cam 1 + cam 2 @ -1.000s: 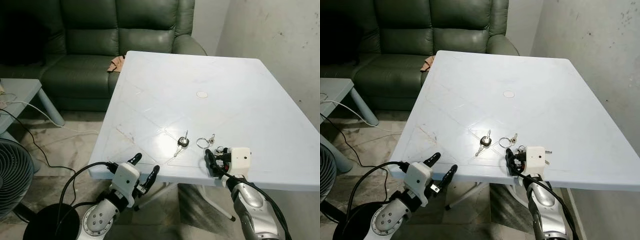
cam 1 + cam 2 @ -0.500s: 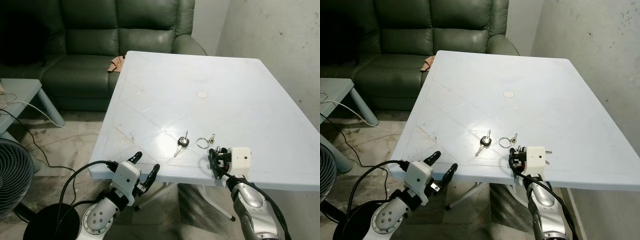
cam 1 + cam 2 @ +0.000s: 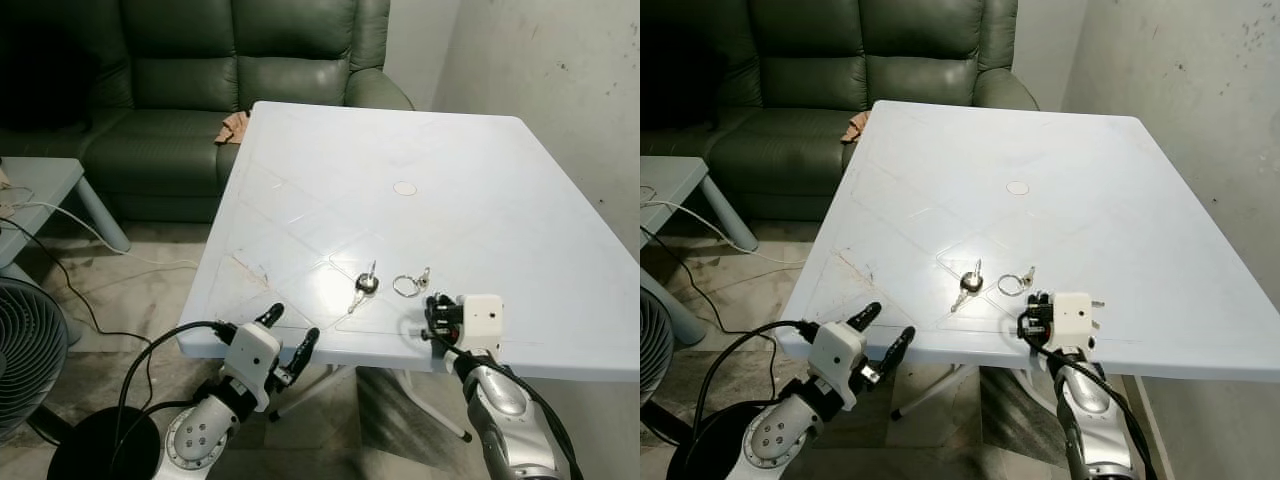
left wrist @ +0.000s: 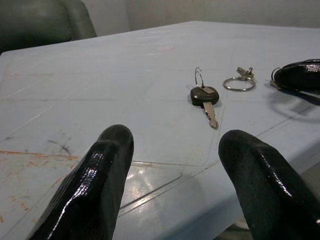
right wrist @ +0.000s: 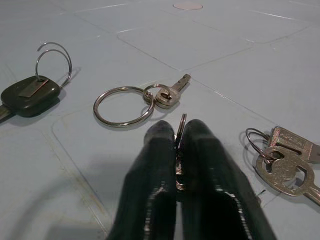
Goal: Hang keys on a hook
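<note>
Near right claw (image 5: 176,150): ringed key (image 5: 131,103), black-headed key (image 5: 30,92), possibly key bunch (image 5: 287,162).

The right gripper (image 5: 176,145) has stayed about where it was; its fingers are now pinched together on a thin ring (image 5: 181,126).

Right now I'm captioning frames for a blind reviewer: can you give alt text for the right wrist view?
The right gripper has its black fingers pinched shut on a thin key ring above a pale blue table. Beyond lie a black-headed key, a large ring with a small key, and two silver keys.
</note>
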Controlling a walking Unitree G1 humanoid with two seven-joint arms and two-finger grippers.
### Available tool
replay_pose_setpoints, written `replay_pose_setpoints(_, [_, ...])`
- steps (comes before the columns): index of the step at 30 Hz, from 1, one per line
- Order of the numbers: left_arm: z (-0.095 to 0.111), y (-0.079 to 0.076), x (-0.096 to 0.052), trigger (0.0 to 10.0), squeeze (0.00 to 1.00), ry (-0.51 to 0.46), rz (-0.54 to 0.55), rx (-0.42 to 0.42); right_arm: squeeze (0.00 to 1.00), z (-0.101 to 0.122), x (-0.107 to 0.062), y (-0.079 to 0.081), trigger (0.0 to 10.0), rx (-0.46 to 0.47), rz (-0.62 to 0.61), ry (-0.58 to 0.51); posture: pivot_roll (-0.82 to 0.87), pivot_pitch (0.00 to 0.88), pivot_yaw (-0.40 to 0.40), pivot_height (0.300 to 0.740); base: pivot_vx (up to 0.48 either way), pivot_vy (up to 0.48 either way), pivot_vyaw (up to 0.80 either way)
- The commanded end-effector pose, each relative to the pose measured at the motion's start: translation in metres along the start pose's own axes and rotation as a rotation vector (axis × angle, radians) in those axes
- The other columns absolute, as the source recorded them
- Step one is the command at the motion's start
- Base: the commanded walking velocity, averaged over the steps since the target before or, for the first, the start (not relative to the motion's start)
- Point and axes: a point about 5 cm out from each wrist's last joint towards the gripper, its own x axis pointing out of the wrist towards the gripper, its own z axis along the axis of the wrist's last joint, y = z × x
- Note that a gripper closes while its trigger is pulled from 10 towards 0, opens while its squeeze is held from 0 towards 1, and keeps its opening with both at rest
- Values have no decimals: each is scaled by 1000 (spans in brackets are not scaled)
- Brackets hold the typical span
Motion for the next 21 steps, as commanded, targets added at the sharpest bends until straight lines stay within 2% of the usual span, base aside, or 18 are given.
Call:
replay_pose_setpoints(1, [1, 0, 0, 10000, 0, 6, -1, 9, 0, 2, 1, -2, 1804, -6, -9, -6, -109, 23, -9, 740, 0, 0, 0])
replay_pose_setpoints(3, [1, 0, 0, 10000, 0, 7, 0, 10, 0, 3, 1, -2, 824, -13, -8, -12, -110, 25, -9, 740, 0, 0, 0])
replay_pose_setpoints(5, [0, -1, 0, 10000, 0, 7, 1, 11, 0, 3, 1, -2, 588, -11, -6, -15, -110, 23, -9, 740, 0, 0, 0])
replay_pose_setpoints(6, [0, -1, 0, 10000, 0, 8, 1, 11, 0, 4, 1, -1, 0, -12, -7, -22, -110, 23, -9, 740, 0, 0, 0])
replay_pose_setpoints(9, [0, 0, 0, 10000, 0, 7, 5, 17, 0, 8, 1, -1, 0, -14, 4, -57, -110, 23, -9, 740, 0, 0, 0])
replay_pose_setpoints(12, [1, 2, 1, 10000, 0, 6, 14, 17, 0, 15, 1, 0, 0, 41, 37, -102, -109, 24, -10, 740, 0, 0, 0])
replay_pose_setpoints(15, [4, 8, 3, 10000, 0, -9, 52, -7, 0, 30, -1, 4, 0, 45, 86, -210, -108, 26, -11, 740, 0, 0, 0])
replay_pose_setpoints(18, [9, 15, 4, 10000, 0, -26, 88, -24, 0, 39, -1, 9, 0, 40, 159, -255, -108, 26, -11, 740, 0, 0, 0])
replay_pose_setpoints(20, [10, 15, 5, 10000, 0, -27, 91, -25, 0, 40, -1, 10, 0, 37, 166, -262, -108, 26, -11, 740, 0, 0, 0])
replay_pose_setpoints(21, [14, 21, 6, 10000, 0, -41, 120, -49, 0, 44, 0, 10, 0, 55, 163, -276, -107, 26, -12, 740, 0, 0, 0])
